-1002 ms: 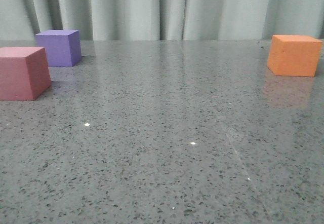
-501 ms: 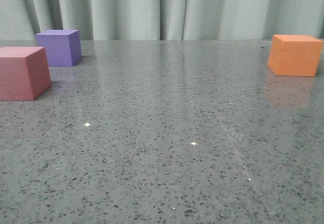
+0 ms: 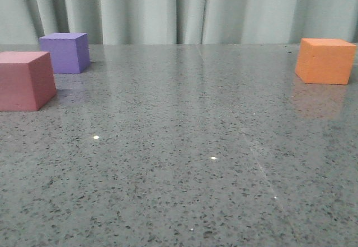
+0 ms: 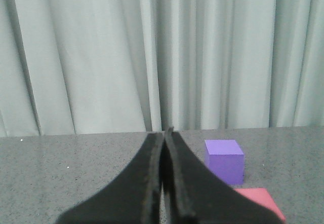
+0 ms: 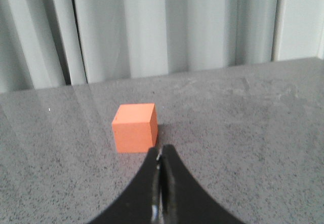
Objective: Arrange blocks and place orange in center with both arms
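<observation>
Grey speckled tabletop [image 3: 184,146]; both grippers closed, empty. Right gripper [image 5: 161,158] must open before straddling orange cube [image 5: 134,127] squarely.

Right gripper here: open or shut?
Shut. In the wrist view the right gripper has its two dark fingers pressed together, nothing between them; the orange cube sits untouched beyond.

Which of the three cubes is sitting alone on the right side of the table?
The orange cube. It stands by itself at the table's far right, while the purple cube and pink-red cube sit close together at the left.
</observation>
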Tool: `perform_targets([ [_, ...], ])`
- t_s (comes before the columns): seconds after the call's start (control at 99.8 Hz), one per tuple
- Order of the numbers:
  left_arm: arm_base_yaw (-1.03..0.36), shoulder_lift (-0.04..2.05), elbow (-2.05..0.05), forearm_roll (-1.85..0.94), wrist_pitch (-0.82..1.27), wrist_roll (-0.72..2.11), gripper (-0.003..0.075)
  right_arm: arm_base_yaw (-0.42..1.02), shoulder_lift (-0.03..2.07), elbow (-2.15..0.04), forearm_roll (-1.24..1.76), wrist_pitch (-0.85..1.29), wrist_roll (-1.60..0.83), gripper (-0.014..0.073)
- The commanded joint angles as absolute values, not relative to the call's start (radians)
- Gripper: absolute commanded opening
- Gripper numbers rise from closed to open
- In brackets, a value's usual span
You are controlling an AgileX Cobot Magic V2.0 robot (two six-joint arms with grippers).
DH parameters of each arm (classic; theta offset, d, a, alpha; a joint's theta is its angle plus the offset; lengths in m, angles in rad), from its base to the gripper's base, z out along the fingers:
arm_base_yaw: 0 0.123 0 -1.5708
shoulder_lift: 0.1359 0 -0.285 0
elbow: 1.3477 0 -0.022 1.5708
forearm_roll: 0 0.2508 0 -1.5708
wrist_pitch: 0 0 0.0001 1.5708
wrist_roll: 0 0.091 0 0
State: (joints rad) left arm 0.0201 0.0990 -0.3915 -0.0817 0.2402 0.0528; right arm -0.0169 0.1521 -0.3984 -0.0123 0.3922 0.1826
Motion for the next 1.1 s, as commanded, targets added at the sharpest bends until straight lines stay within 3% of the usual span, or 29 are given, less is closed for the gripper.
perform_targets([
  [0.0, 0.017, 0.19, -0.495, -0.09, 0.214, 0.052, -0.002, -0.023, 0.242, -0.504, -0.012, 0.415, 0.177, -0.012],
  [0.411, 0.017, 0.519, -0.683, -0.093, 0.291, 0.052, -0.0017, -0.023, 0.497, -0.657, -0.01, 0.502, 0.177, -0.012],
  [0.501, 0.017, 0.534, -0.688, -0.093, 0.284, 0.052, 0.0015, -0.023, 0.509, -0.657, -0.009, 0.522, 0.177, -0.0091],
  [0.591, 0.017, 0.536, -0.688, -0.093, 0.286, 0.052, 0.0144, -0.023, 0.51, -0.657, -0.009, 0.527, 0.177, 0.001],
  [0.722, 0.017, 0.536, -0.688, -0.095, 0.28, 0.052, 0.049, -0.023, 0.51, -0.657, -0.009, 0.527, 0.177, 0.0283],
  [0.782, 0.017, 0.536, -0.688, -0.095, 0.277, 0.052, 0.0631, -0.023, 0.51, -0.657, -0.009, 0.529, 0.177, 0.0449],
  [0.792, 0.017, 0.536, -0.688, -0.095, 0.277, 0.052, 0.0714, -0.023, 0.51, -0.657, -0.009, 0.531, 0.177, 0.0617],
  [1.092, 0.017, 0.536, -0.688, -0.095, 0.277, 0.052, 0.0606, -0.023, 0.51, -0.652, -0.009, 0.528, 0.176, 0.0569],
])
